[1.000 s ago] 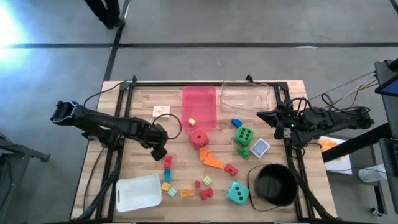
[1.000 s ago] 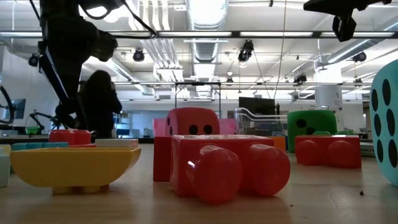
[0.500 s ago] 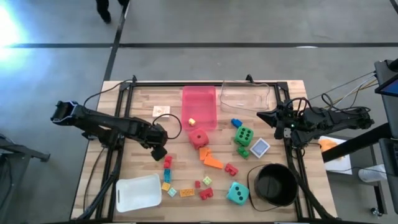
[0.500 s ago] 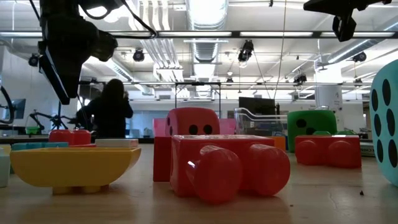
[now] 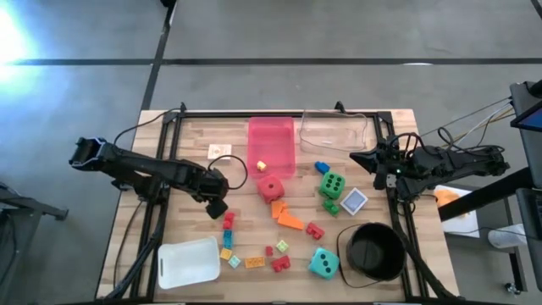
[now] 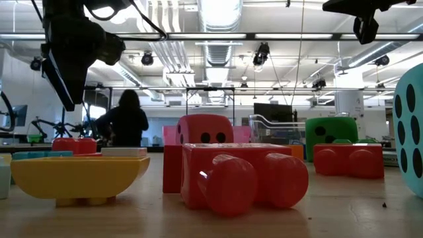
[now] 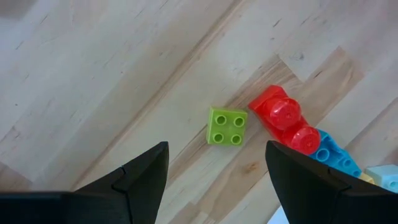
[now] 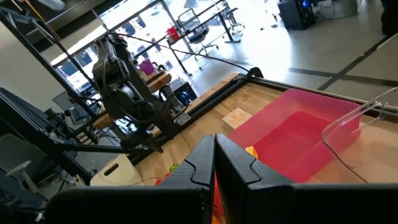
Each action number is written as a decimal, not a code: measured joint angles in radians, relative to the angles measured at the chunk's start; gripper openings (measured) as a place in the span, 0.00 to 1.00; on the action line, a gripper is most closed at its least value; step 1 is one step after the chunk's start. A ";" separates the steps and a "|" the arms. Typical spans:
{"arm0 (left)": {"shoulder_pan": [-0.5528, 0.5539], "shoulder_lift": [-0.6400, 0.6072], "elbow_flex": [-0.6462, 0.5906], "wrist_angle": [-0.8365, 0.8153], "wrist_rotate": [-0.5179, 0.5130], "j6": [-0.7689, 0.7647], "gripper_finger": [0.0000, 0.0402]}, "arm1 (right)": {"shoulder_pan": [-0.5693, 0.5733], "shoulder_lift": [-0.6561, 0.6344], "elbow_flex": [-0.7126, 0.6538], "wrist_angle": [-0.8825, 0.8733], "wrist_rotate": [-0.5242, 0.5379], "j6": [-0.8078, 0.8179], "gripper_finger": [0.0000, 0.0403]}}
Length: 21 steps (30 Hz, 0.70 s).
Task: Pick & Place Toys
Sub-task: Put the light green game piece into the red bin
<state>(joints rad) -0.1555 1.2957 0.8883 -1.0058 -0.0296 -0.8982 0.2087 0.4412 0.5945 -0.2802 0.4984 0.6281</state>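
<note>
Table (image 5: pixel 190 140): a wooden top with black rails, both arms reaching in from the sides.
Left arm (image 5: pixel 144 169): stretched in from the left edge, low over the wood.
Right arm (image 5: pixel 449 161): parked at the right edge, clear of the toys.
Bucket (image 5: pixel 373 252): black, round, at the near right corner.
Pink tray (image 5: pixel 271 140): at the far middle, a small yellow piece (image 5: pixel 262 165) inside it.
Clear tray (image 5: pixel 333 131): just right of the pink tray.
White tray (image 5: pixel 188 263): at the near left.
Dice: red (image 5: pixel 270 187) below the pink tray; green (image 5: pixel 332 185) to its right; teal (image 5: pixel 323 263) beside the bucket.
Left gripper (image 5: pixel 217 206): fingers apart, holding nothing, above a green brick (image 7: pixel 227 126) that lay flat, just beside a red brick (image 7: pixel 285 118).
Right gripper (image 5: pixel 359 158): fingers together, empty, near the clear tray's corner.
Card (image 5: pixel 353 201): flat, just right of the green die.
Other bricks: orange ones (image 5: pixel 288 219) and a red one (image 5: pixel 315 230) at centre, more scattered along the near edge.
Person (image 6: pixel 127 119): dark figure in the room behind.
</note>
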 joint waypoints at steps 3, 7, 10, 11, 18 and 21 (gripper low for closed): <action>0.000 0.000 -0.006 0.015 0.000 0.000 0.68 | 0.000 0.000 0.000 0.000 0.000 0.000 0.02; 0.000 0.000 -0.012 0.021 0.007 -0.007 0.68 | 0.000 0.000 0.000 0.000 0.000 0.000 0.02; 0.000 0.000 -0.012 0.021 0.007 -0.016 0.68 | 0.000 0.000 0.000 0.000 0.000 0.000 0.02; 0.000 0.000 -0.012 0.021 0.007 -0.015 0.68 | 0.000 0.000 0.000 0.000 0.000 0.000 0.02; -0.030 0.049 -0.012 0.051 -0.022 0.034 0.68 | 0.000 0.000 0.000 0.000 0.000 0.000 0.02; -0.043 0.082 -0.027 0.080 -0.031 0.052 0.68 | 0.000 0.000 0.000 0.000 0.000 0.000 0.02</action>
<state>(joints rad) -0.1984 1.3779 0.8608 -0.9255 -0.0603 -0.8462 0.2085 0.4408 0.5945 -0.2800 0.4984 0.6281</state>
